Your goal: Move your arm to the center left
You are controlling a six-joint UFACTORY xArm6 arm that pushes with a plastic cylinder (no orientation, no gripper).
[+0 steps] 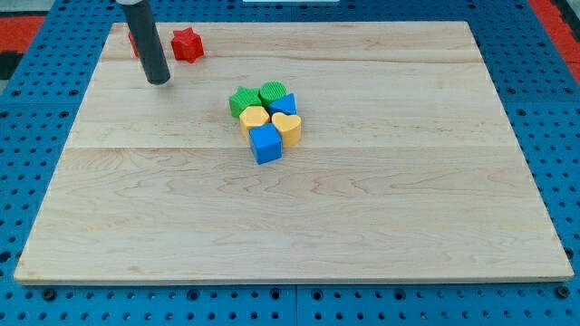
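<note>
Pale wooden board (381, 199), red blocks (187, 43) at top left, green, yellow, blue blocks (266, 120) clustered near centre

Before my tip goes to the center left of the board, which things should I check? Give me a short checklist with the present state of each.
1. My tip is in view, on the board near its top left corner: ok.
2. Way from the tip toward the view's bottom, to the center left, free of blocks: ok.
3. Red star block stands apart, to the tip's upper right, off that way: ok.
4. Second red block behind the rod, touching it or not: cannot tell.
5. Cluster of green block, green cylinder, blue cube and yellow heart lies to the view's right, away from the way: ok.
</note>
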